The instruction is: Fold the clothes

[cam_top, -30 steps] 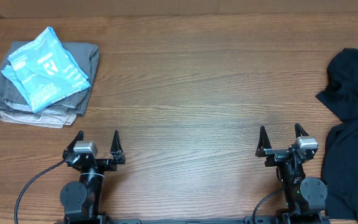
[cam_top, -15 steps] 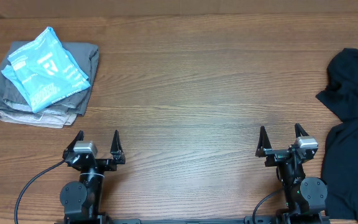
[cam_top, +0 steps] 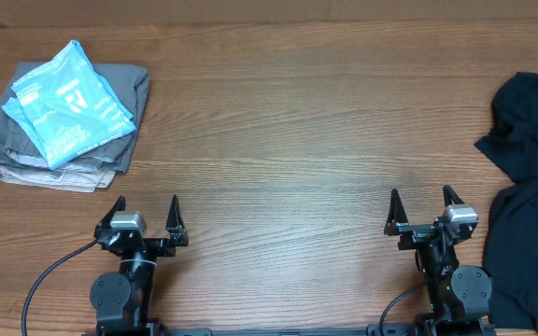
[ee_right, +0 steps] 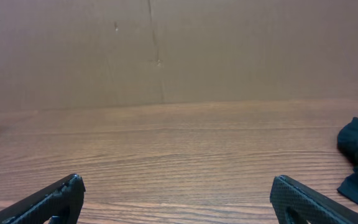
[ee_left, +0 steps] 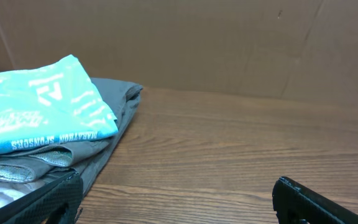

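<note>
Black T-shirts [cam_top: 530, 131] lie just right of my right gripper [cam_top: 420, 198], stretching forward beyond it, well apart from my left gripper [cam_top: 148, 200]; both are spread wide and hold nothing.

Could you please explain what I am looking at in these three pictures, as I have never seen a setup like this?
This is a two-armed robot at a wooden table. One picture looks down from above: the left gripper and right gripper sit at the near edge, both open and holding nothing. The other two pictures come from cameras on each wrist, with their own dark fingers at the bottom. Black T-shirts lie crumpled at the right edge; a folded pile with a light-blue garment on top lies far left.
</note>
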Available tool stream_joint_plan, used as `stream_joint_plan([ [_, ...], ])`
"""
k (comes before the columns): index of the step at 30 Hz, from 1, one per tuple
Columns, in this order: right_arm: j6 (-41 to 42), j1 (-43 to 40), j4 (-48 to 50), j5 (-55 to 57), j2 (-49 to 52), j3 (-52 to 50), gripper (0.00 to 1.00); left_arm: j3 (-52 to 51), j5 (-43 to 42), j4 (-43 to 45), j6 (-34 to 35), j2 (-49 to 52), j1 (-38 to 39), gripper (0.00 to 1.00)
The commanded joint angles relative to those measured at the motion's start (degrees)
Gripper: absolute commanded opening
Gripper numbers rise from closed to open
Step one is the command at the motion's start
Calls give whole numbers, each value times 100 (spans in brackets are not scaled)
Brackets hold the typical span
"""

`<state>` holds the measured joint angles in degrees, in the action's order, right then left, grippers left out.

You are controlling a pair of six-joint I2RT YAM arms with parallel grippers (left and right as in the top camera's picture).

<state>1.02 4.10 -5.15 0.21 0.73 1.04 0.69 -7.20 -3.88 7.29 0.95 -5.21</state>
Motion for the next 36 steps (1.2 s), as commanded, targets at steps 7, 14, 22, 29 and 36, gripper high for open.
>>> stream_joint_plan([
  [7,-39,-44,31,-33,-57,-59,100,-39,57,4,-109,-70,37,100],
  [14,-39,-44,31,-33,-57,-59,100,-39,57,4,-107,-70,37,100],
  [22,-33,-44,68,-31,-57,-59,100,-39,57,4,-109,-70,37,100],
  [29,848,-44,-227,-26,-55,188,100,-39,57,4,-109,-68,37,100],
  [36,1165,-44,-1104,348,463,1790,100,-39,57,4,-109,-68,37,100],
])
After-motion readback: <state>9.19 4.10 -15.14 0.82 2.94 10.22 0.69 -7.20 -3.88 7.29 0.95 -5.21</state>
